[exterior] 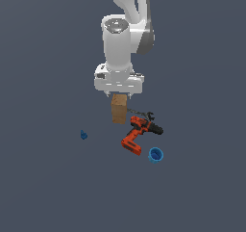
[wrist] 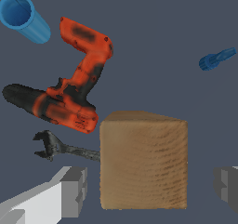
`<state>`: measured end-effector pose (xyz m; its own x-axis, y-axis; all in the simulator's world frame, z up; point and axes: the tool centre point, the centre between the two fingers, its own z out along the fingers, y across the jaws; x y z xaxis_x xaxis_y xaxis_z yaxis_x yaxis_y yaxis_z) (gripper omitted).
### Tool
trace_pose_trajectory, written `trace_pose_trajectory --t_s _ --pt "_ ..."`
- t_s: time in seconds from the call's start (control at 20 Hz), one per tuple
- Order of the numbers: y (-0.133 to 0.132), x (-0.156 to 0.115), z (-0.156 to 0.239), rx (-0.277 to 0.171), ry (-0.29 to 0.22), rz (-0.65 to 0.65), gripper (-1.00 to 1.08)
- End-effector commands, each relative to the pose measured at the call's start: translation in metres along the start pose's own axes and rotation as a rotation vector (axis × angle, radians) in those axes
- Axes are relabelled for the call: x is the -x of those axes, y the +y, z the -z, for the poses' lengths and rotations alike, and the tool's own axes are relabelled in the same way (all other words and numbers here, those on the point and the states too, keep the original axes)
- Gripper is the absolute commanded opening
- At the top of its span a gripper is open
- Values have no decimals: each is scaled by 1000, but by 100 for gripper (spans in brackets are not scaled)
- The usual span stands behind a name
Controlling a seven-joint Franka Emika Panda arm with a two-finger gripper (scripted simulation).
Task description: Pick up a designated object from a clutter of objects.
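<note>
The designated object, a plain tan wooden block (exterior: 119, 109) (wrist: 144, 160), stands upright on the dark floor in the middle of the clutter of objects. My gripper (exterior: 118, 97) (wrist: 148, 188) is directly above it and open. In the wrist view one finger (wrist: 69, 190) shows on either side of the block's top, each with a gap to the wood. Nothing is held.
An orange-and-black power drill (exterior: 139, 132) (wrist: 74, 93) lies close beside the block. A thin dark wrench-like item (exterior: 144, 113) (wrist: 56, 146) lies behind the drill in the exterior view. A small blue cup (exterior: 155, 155) (wrist: 23, 16) sits beyond the drill. A tiny blue piece (exterior: 83, 135) (wrist: 217, 59) lies apart on the exterior view's left.
</note>
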<state>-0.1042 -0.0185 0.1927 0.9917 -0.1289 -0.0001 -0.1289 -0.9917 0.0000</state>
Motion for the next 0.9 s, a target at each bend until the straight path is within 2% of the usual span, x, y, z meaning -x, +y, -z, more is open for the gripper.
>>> trace_pose_trajectory --t_s 0.0,0.5,0.8,0.85 --pt "0 0 -3 0 0 0 100" --pt "0 2 -41 0 0 -1 100" --pt "0 2 -50 0 0 -1 100" --pt "0 2 -50 0 0 -1 -100"
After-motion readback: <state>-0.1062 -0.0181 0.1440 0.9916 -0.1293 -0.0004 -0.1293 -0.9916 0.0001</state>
